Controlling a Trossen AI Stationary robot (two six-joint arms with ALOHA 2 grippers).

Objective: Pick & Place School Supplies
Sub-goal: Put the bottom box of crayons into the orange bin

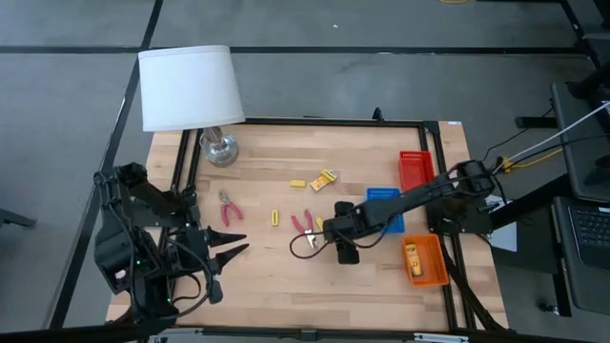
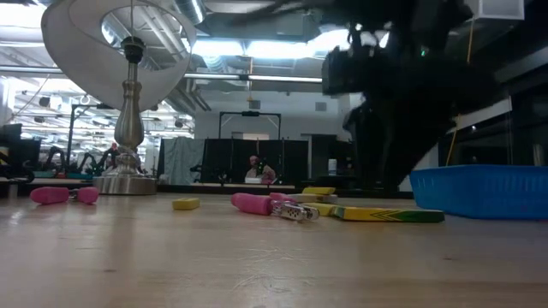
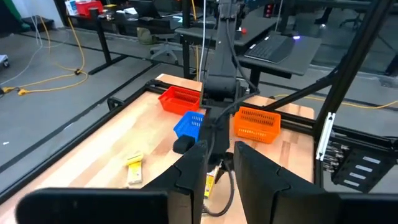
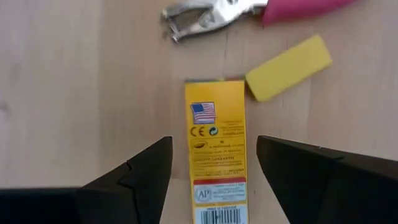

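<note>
Right hand (image 4: 214, 165) spread apart over yellow pack (image 4: 216, 149), flag print, CE mark, barcode, left hand (image 1: 229, 250) open.

Grey floor (image 1: 315, 86) all around the wood tabletop (image 1: 286, 276), lamp (image 1: 188, 88) at 10 o'clock, bright ceiling lights (image 2: 231, 50), desks (image 3: 143, 22) behind.

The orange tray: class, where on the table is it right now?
In the high view the orange tray sits at the table's right edge, nearest the front, beside the blue tray, holding a yellow pack.
</note>
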